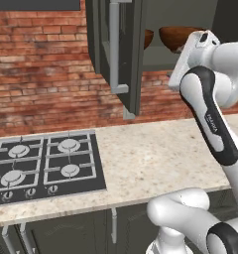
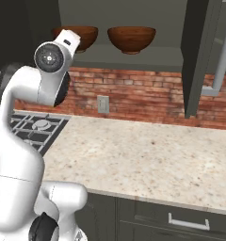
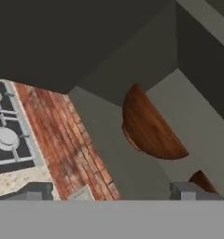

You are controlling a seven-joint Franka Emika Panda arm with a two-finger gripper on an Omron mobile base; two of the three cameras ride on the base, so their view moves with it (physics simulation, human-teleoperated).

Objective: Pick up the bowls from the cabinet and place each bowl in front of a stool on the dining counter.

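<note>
My hand (image 3: 112,193) is spread wide and empty, just short of the shelf edge. The nearer bowl (image 3: 149,126) sits straight ahead on the cabinet (image 2: 148,56) shelf; the second bowl (image 2: 132,38) stands beside it, farther along.

Arm raised high, jaws spread wide.
The white arm rises from its base, bends at a dark-banded elbow and reaches up toward 12 o'clock, with the wrist tipped upward at the top. In the hand view the gripper (image 3: 111,191) shows two grey fingertips (image 3: 187,190) far apart, at about 7 and 5 o'clock along the lower edge, with nothing held between them.
</note>
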